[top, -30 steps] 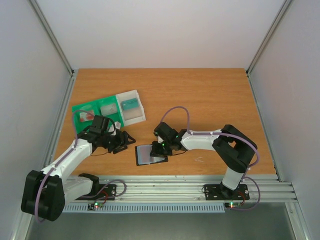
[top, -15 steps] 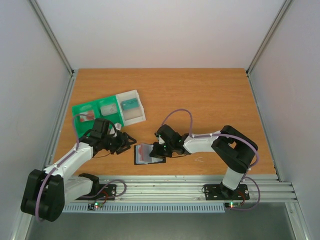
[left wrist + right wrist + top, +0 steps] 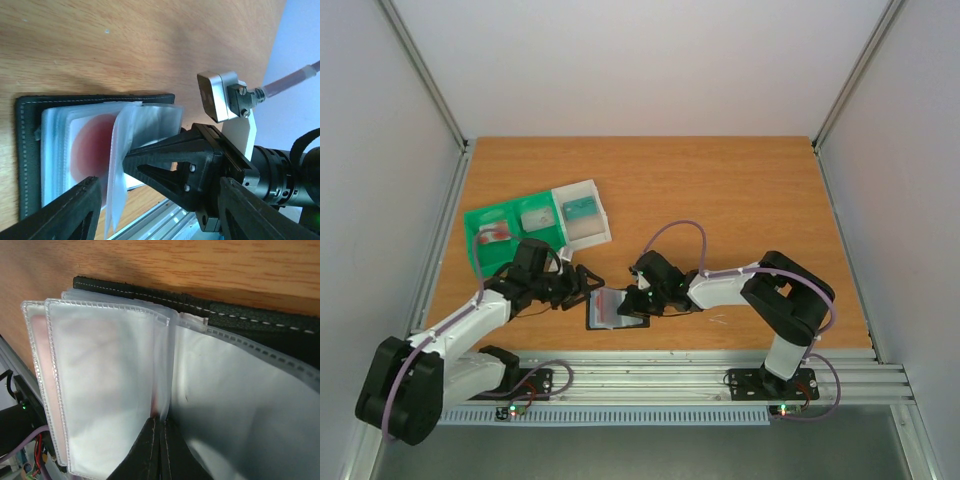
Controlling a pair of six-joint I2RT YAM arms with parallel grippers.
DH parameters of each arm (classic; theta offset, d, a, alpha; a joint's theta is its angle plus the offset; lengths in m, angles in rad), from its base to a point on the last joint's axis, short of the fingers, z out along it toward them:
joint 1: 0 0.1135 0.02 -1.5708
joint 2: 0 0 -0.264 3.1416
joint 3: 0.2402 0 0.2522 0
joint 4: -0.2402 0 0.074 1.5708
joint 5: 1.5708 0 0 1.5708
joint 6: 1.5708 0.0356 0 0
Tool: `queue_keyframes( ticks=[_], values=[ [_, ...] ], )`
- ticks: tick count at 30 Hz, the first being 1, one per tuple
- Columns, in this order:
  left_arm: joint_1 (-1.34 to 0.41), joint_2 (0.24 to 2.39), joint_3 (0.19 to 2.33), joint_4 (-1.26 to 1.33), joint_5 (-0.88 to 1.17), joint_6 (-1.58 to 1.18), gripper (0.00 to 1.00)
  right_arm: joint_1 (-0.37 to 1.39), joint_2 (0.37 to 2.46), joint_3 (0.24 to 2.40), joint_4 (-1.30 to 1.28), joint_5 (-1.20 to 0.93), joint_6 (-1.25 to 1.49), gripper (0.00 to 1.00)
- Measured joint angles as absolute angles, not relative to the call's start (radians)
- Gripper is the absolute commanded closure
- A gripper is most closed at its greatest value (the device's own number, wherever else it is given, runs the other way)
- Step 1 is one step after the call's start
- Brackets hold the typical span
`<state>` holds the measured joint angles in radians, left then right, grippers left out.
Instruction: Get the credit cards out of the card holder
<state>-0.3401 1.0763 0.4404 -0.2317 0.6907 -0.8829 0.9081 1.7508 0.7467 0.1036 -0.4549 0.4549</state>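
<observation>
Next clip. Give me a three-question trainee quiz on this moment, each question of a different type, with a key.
1. True or false: the card holder lies open on the table.
2. What does the right gripper pinch? A) a clear sleeve of the holder B) a loose card lying on the wood C) nothing
3. Fill in: the card that shows in the left wrist view bears a round ____ blotch.
Key: 1 true; 2 A; 3 red.
</observation>
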Motion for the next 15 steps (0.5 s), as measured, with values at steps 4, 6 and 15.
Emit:
queue_keyframes(
  ticks=[4,6,15],
  values=[
    [-0.372,1.089,0.434,-0.187,0.684,-0.908,0.41,0.908,1.754,0.744,0.113,-0.461,0.463,0.99],
    [-0.377,1.108,0.434,-0.167,0.683,-0.913,0.45,0.908,1.754,0.741,0.120,-0.461,0.466,0.99],
    [-0.388,1.139,0.434,-0.115,0.686,-0.925,0.47,0.908,1.754,0.739,0.123,-0.461,0.471,0.99]
  ],
)
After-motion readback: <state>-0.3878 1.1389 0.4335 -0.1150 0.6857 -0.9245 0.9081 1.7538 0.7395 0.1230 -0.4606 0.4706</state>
